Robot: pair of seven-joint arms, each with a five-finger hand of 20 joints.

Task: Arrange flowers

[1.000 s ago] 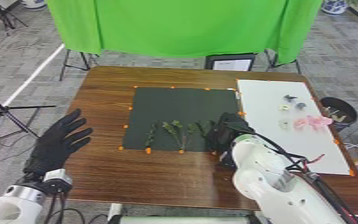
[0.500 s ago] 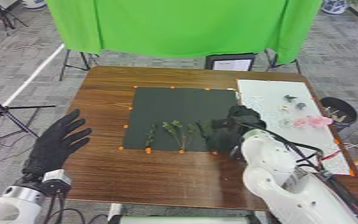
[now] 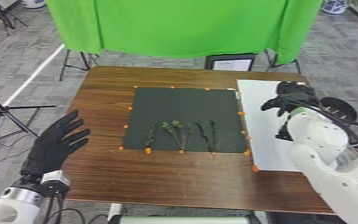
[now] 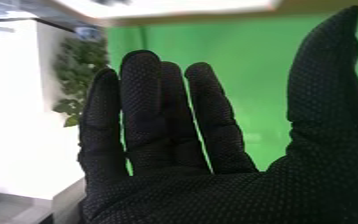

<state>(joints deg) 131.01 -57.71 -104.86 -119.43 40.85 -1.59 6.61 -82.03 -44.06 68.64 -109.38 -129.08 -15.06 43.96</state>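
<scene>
In the head view my right hand is over the upper right part of the white board, covering the spot where small flowers lie. In the right wrist view the right hand has its fingers straight and thumb spread, holding nothing. Green leafy stems lie side by side on the lower half of the dark green mat, with a thin stem at their left and darker stems at their right. My left hand is held left of the mat with straight fingers, empty.
The white board lies along the right side of the brown table, with orange markers at its edge. A black bin stands beyond the table's right edge. A green cloth hangs behind the table.
My right hand has moved from the mat's right edge rightward and away onto the white board, uncovering the darker stems on the mat. The left hand has stayed in place.
</scene>
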